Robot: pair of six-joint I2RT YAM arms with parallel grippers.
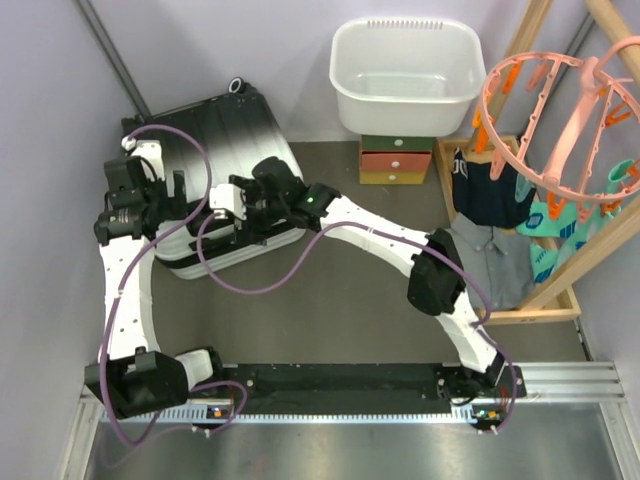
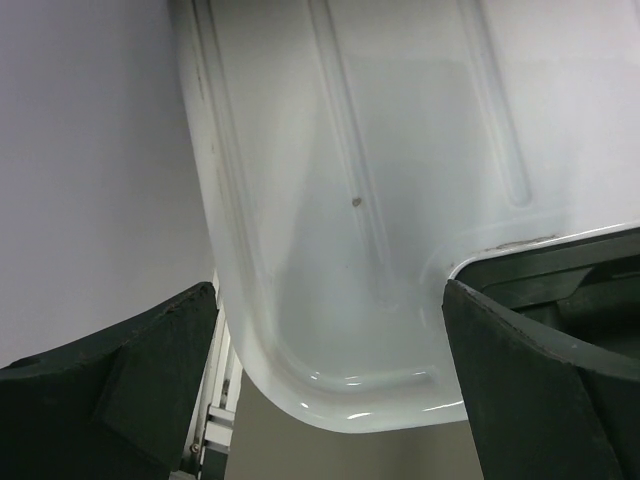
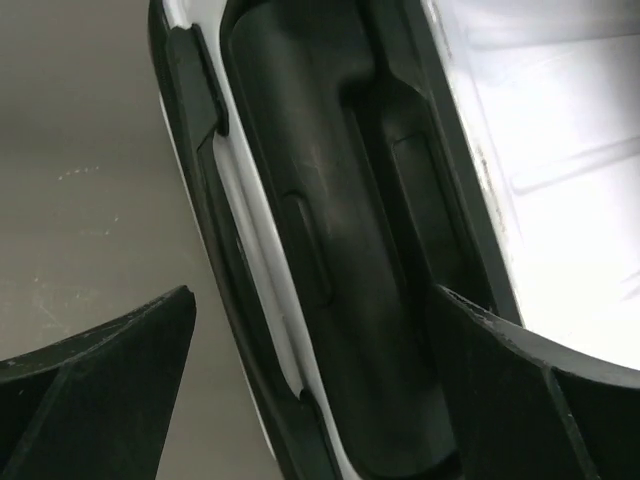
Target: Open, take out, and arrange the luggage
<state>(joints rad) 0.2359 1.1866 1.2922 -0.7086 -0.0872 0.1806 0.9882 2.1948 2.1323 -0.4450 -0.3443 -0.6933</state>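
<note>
Apparently empty, left pincer (image 2: 328, 300) and right pincer (image 3: 312, 300) hang spread over the luggage (image 1: 235, 125), arms (image 1: 380, 235) bent.

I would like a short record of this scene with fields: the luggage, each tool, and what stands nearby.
luggage: lies flat at the left of the top view, looks closed
left tool: open, one finger on either side of the white shell corner
right tool: open, astride the black side handle, not gripping it
nearby: white basin on a small drawer box, apart from the luggage
</note>
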